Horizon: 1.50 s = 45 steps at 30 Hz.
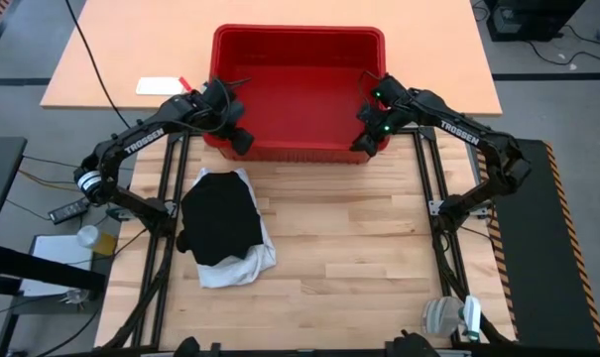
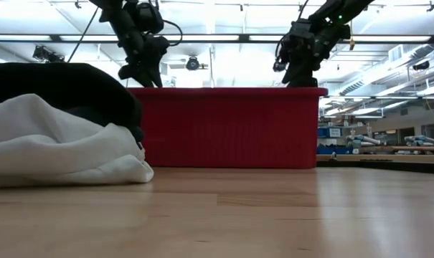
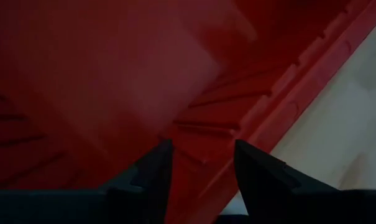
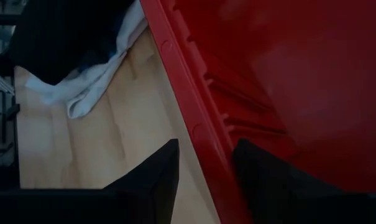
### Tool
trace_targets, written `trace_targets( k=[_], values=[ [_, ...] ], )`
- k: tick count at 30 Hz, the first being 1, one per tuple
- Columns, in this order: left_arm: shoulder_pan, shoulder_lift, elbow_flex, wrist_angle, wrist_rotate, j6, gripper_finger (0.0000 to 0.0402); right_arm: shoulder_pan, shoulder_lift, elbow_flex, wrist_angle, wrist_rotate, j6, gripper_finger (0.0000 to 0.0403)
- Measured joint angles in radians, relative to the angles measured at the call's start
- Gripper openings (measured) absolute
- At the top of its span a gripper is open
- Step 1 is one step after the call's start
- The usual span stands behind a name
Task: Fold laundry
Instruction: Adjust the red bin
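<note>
Overhead, level and wrist views of a two-arm station at a pale wooden table (image 1: pixel 349 248). A rectangular red plastic crate (image 1: pixel 298 59) stood at the far edge of the table, its interior showing only bare red floor and walls. The left gripper (image 1: pixel 242 142) hung over the crate's near left corner, and the right gripper (image 1: pixel 365 142) hung over its near right corner; in the level view both sat above the crate's rim (image 2: pixel 227 92).

In the left wrist view, the left gripper's two dark fingers (image 3: pixel 153 171) stood apart, with the crate's red ribbed wall gripped between them. In the right wrist view, the right gripper's fingers (image 4: pixel 156 180) likewise stood apart, straddling the line of the crate's near rim (image 4: pixel 188 112); whether they touched the rim could not be told.

The laundry lay in a pile on the left part of the table, nearer than the crate and apart from it: a black cloth garment (image 1: pixel 218 216) folded on top of a white cloth shirt (image 1: pixel 242 266), whose edge showed beneath it along the near and right sides. A trace of blue cloth (image 4: pixel 118 38) showed between the two layers in the right wrist view.
</note>
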Motion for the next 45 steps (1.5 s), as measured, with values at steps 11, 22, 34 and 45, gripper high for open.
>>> trace_targets(
  k=[11,22,34,45],
  values=[
    [0.035,-0.049,0.001,0.076,0.048,-0.042,0.0171,-0.032,0.002,0.012,0.028,0.005,0.019,0.0168],
    [0.002,-0.075,0.015,-0.018,0.164,0.021,0.0171,-0.035,0.002,0.187,0.068,0.19,-0.012,0.0168],
    [-0.133,-0.068,0.05,-0.053,0.047,0.11,0.0171,0.036,0.0,0.286,0.029,-0.021,-0.117,0.0169],
    [-0.21,-0.06,0.05,-0.14,-0.234,0.285,0.0171,0.113,0.001,0.165,-0.001,0.122,-0.313,0.02]
  ],
)
